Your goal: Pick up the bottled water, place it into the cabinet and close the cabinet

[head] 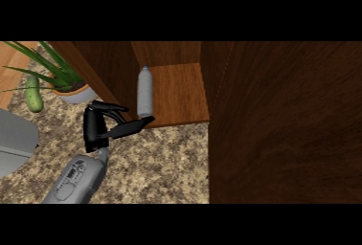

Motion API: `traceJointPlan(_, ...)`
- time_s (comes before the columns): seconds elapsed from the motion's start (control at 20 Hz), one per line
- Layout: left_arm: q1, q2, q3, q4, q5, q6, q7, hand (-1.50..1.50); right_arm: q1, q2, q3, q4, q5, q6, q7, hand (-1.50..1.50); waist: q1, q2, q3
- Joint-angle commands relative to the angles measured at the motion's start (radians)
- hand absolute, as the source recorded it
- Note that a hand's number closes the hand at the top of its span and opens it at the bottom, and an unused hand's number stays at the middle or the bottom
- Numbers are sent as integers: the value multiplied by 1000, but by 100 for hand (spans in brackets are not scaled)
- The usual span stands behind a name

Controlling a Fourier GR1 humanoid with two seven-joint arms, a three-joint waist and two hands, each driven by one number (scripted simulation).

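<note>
Grey forearm point(76, 179) enters from the bottom edge at about 7 o'clock, angled up toward 12. This is the only arm showing, on the left side of the view. It ends in the black left hand point(99, 127), fingers close together and bent over toward the right, holding nothing; only the thumb stretches out toward 2 o'clock, its tip at or just short of the base of the bottled water point(145, 93). Cannot tell if it actually touches.

Under the hand: speckled granite counter point(163, 162). At 9 o'clock, part of a grey rounded object point(14, 143), cut by the left edge.

Bottled water stands upright on the light wooden shelf point(180, 93) of the cabinet, at the shelf's left front corner, cap toward 12 o'clock. It sits just beside the cabinet's dark left wall point(106, 67).

Large dark wood cabinet door point(283, 124) fills the right half, from 1 to 5 o'clock, standing open with the shelf exposed.

Far left at 10 o'clock: potted plant point(60, 79) with long green leaves, and a cucumber point(33, 94) just left of the pot.
</note>
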Motion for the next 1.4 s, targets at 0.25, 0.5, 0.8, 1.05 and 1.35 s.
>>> traceJointPlan(0.25, -231, -139, -41, 1, 43, -67, -9, -150, 4, -6, -11, -41, 0, -20, 18, -150, -24, 12, -3)
traceJointPlan(0.5, -193, -152, -51, -60, 68, -90, -10, -150, 24, 2, -25, -55, 3, -33, 19, -150, -6, 1, -2)
traceJointPlan(0.8, -110, -178, -131, -97, 123, -127, -39, -150, 1, -18, -42, -86, -18, -78, 43, -150, 13, 2, -5)
traceJointPlan(1.05, -58, -180, -191, -139, 199, -172, -81, -150, 15, 16, -27, -92, 0, -107, 54, -150, 58, -1, -2)
traceJointPlan(1.35, 64, -183, -339, -268, 261, -107, -110, -150, 102, 61, -76, -186, -17, -102, 82, -150, 84, -5, -1)
